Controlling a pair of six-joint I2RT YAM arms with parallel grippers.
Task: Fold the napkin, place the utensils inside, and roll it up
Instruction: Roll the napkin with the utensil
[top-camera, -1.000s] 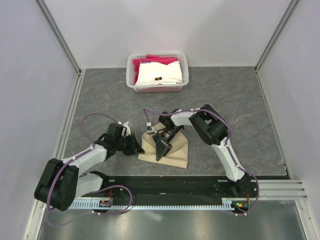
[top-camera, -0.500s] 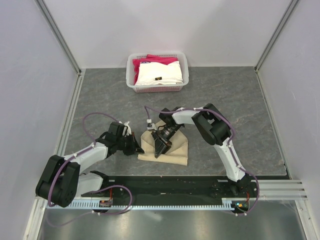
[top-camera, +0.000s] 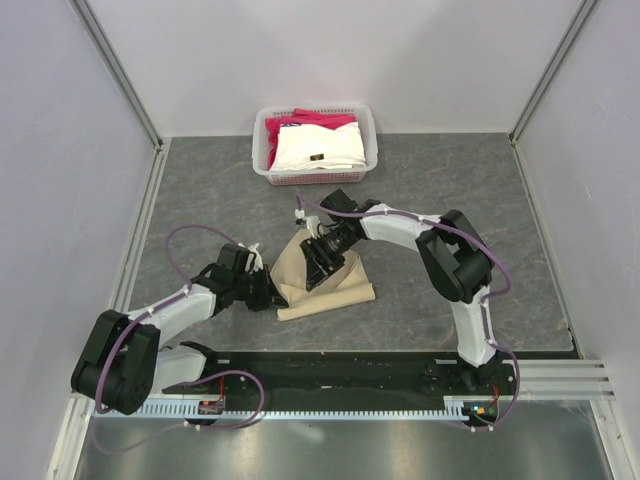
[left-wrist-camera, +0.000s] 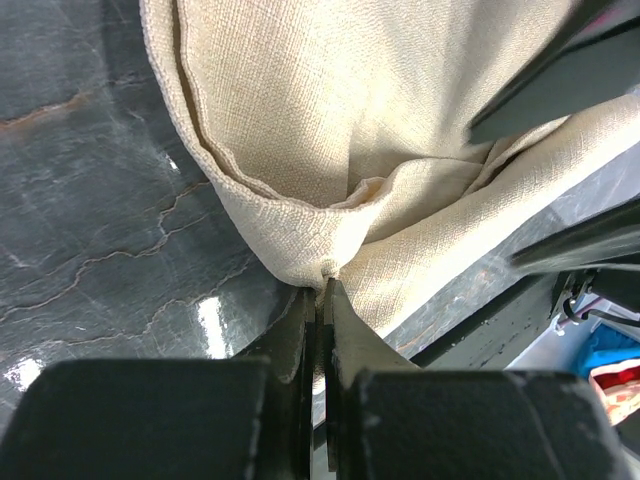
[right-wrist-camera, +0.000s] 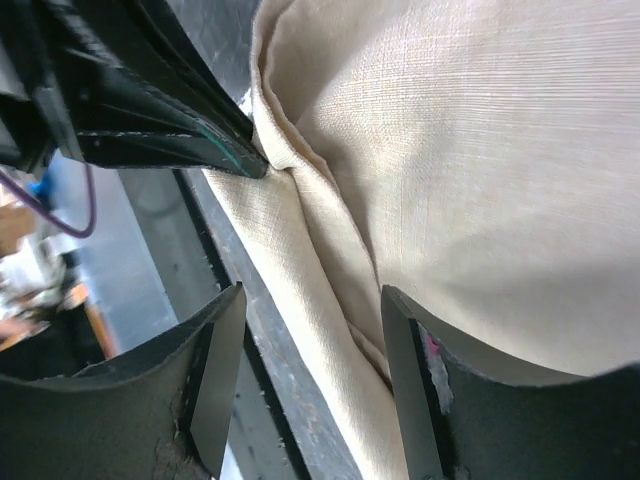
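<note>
Grey marbled table (top-camera: 450, 200) bears tan napkin (top-camera: 345, 292) (bunched, creased).

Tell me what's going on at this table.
Two robot arms are working a tan napkin on the grey table. The left end effector is shut, pinching a bunched bit of the cloth's edge at its near-left side. The right end effector hovers open over the napkin, jaws apart. A white basket of folded cloths sits at the far edge.
</note>
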